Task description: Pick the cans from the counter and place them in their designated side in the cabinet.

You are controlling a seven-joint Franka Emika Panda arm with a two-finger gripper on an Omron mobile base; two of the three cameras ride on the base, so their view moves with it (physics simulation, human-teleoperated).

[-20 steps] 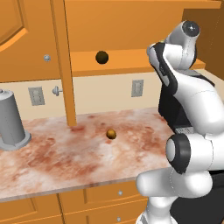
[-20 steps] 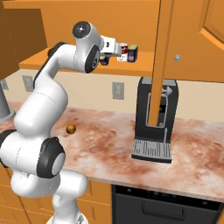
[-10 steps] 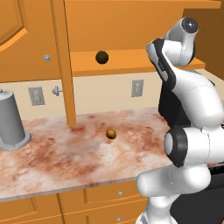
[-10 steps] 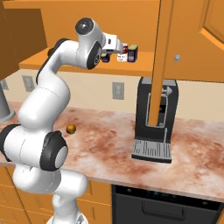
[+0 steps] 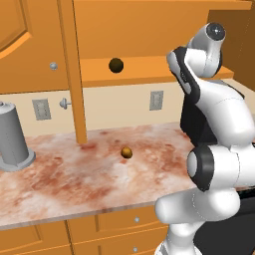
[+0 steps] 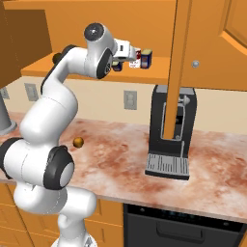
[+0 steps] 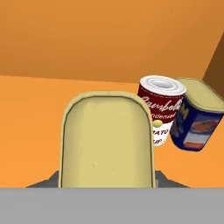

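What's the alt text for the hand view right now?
A yellowish-topped can looms close in the foreground, held in the shut gripper over the orange cabinet shelf. To its right on the shelf stand a red-and-white labelled can and, beside that, a dark blue can.

Base views flanking; hand view close

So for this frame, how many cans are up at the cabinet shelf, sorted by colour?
Red-and-white can: 1, standing on the shelf.
Dark blue cans with yellowish tops: 2, one beside the red-and-white can, one close in front of the hand camera at the gripper, top facing the lens.
Total: 3 cans.
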